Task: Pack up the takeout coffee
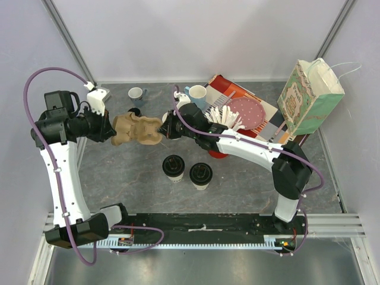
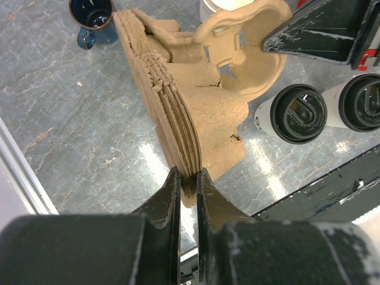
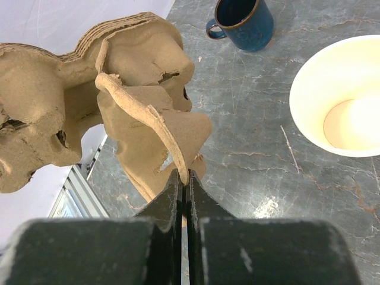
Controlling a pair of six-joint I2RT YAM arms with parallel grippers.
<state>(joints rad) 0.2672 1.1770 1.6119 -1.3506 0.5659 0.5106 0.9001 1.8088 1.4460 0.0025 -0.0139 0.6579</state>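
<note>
Clamping the stack (image 2: pixel 175 113) in your left gripper (image 2: pixel 189 178), you pinch one carrier's (image 3: pixel 148 119) rim in the right gripper (image 3: pixel 183 178) opposite — likely to peel it off.

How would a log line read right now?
left tool: shut on carrier stack | right tool: shut on single carrier | coffee cups: standing, unpacked

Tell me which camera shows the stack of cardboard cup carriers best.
Left wrist: the carrier stack fills the frame, layered edges plain, pinched by the left gripper. Top external shows it whole but small. Right wrist shows mostly one carrier's rim clamped in the right gripper.
</note>
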